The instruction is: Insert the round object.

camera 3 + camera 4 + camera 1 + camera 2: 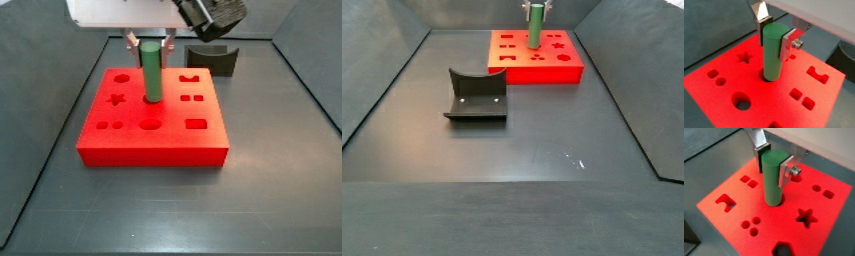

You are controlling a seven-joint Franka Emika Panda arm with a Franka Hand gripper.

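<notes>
The green peg (773, 51) stands straight up over the middle of the red block (150, 143). Its bottom end looks like it is just above a hole there. My gripper (776, 35) holds the peg near its top, squeezed on both sides. I think I should push straight down, slowly, and not let it lean. The dark grey block (476, 96) sits well apart.

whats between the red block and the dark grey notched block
Nothing: in a side view, bare dark floor separates the red block from the dark grey notched block. The gripper holds the green peg over the red block.
</notes>
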